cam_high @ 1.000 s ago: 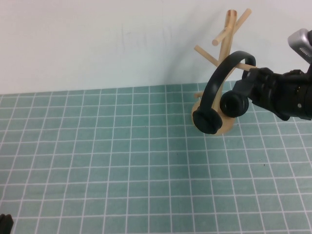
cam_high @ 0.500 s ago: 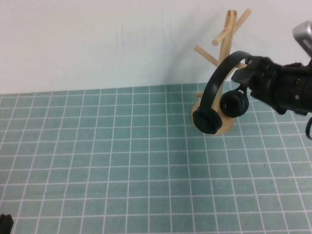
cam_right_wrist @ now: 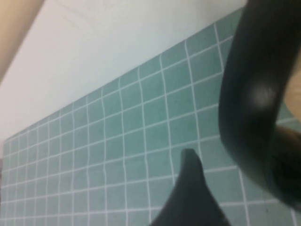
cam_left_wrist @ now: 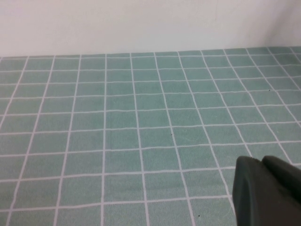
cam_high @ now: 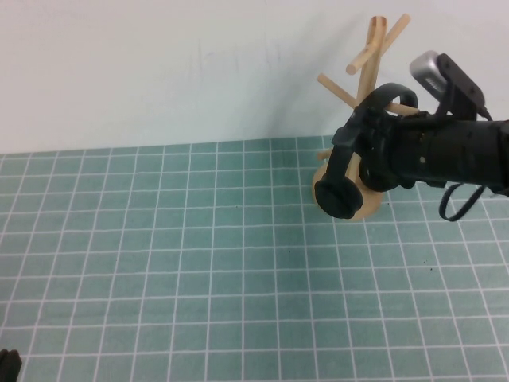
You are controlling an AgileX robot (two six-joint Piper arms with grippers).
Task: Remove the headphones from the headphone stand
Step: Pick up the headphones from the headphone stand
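Observation:
The black headphones (cam_high: 337,196) hang by their headband on a peg of the light wooden headphone stand (cam_high: 368,62) at the far right of the mat. One earcup hangs in front of the stand's round base (cam_high: 372,208). My right gripper (cam_high: 360,129) reaches in from the right and sits at the headband, open, hiding the far earcup. In the right wrist view the headband (cam_right_wrist: 254,94) curves close beside one finger (cam_right_wrist: 189,181), with a gap of mat between them. My left gripper (cam_left_wrist: 266,188) is shut and empty, low over the mat at the near left corner (cam_high: 6,362).
A green mat with a white grid (cam_high: 199,263) covers the table. A white wall (cam_high: 159,64) stands right behind the stand. The stand's upper pegs (cam_high: 394,32) stick out above my right arm.
My right gripper has moved left from beside the stand's right side to the headband and now covers the far earcup. The headphones still hang on the stand. The left arm has not moved.

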